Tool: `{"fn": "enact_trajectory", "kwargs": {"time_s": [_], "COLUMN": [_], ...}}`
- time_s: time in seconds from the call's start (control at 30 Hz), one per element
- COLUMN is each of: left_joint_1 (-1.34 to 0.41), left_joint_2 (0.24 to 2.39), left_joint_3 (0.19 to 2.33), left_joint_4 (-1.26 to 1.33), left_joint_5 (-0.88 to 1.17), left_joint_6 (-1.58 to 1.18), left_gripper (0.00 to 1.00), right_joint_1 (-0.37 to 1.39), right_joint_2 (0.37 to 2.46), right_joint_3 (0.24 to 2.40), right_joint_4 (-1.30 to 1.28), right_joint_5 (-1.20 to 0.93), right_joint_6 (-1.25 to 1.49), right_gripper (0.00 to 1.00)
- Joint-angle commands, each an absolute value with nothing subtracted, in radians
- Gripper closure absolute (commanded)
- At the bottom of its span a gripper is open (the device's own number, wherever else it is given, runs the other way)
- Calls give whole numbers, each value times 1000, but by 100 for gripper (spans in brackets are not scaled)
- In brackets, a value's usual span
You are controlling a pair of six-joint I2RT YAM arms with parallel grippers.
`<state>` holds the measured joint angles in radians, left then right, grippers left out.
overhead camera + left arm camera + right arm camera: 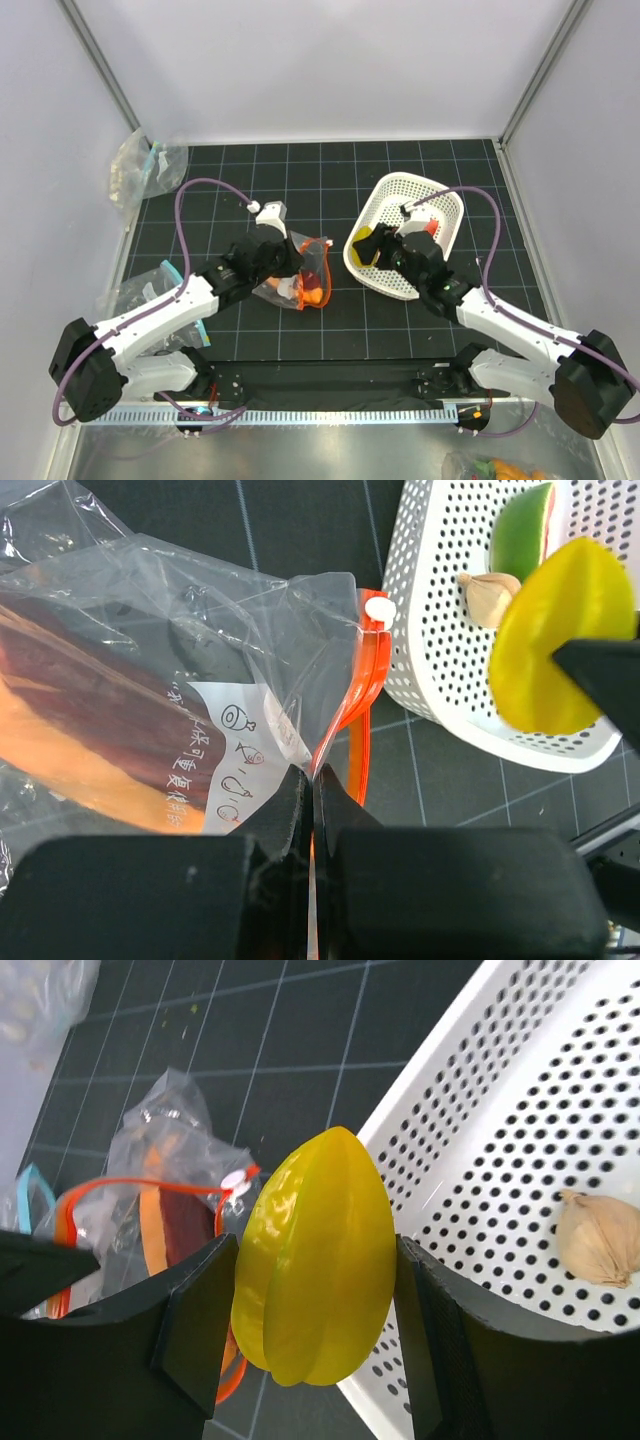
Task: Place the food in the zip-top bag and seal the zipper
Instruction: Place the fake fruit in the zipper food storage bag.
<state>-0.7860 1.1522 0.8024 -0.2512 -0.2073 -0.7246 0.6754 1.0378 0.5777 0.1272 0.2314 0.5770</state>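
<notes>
Left gripper (pixel 312 805): jaws are pressing fully together, pinching the zip-top bag (pixel 150 620) at its mouth edge, where the zipper (pixel 362 690) is running in.

We are seeing the bag as clear, crinkled film with a white printed patch. It is lying on the black gridded mat (pixel 330 180), just left of the white basket (pixel 520 1110). The zipper is a thin red-orange strip with a white slider tab (pixel 378 608), and the mouth is gaping.

2 pieces are sitting inside: an orange piece (pixel 70 775) and a dark red piece (pixel 90 695).

Right gripper (pixel 315 1310): both fingers are clamping a glossy, ridged yellow piece (pixel 320 1230) over the basket's left rim, bag side.

A beige bulb (pixel 600 1240) and a green-rinded slice (pixel 520 530) are lying in the basket.
</notes>
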Motion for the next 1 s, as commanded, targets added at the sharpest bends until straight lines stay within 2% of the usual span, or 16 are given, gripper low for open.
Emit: {"fn": "enact_trajectory", "kwargs": {"time_s": [0.0,0.07,0.1,0.23,0.53,0.7,0.97], "left_joint_1": [-798,-796,-798,-796,-798,-798,-796], "left_joint_2": [1140,1128,1123,1095,1046,1000,925], "left_joint_3": [844,839,839,831,810,772,719], "left_joint_4": [-199,-199,-202,-201,-164,-85,29], "left_joint_5": [-178,-193,-198,-201,-153,-78,-5], "left_joint_6": [-726,-723,-713,-715,-715,-724,-726], "left_gripper": [100,100,100,100,100,100,100], "right_joint_1": [681,683,686,735,879,891,894], "right_joint_2": [1009,1029,1040,1097,1199,1249,1210], "right_joint_3": [565,554,551,563,603,621,585], "right_joint_4": [299,383,412,494,508,509,551], "right_joint_5": [41,-61,-146,-221,-161,-141,-133], "right_joint_6": [506,502,506,488,416,416,411], "right_gripper": [58,58,62,66,67,67,67]}}
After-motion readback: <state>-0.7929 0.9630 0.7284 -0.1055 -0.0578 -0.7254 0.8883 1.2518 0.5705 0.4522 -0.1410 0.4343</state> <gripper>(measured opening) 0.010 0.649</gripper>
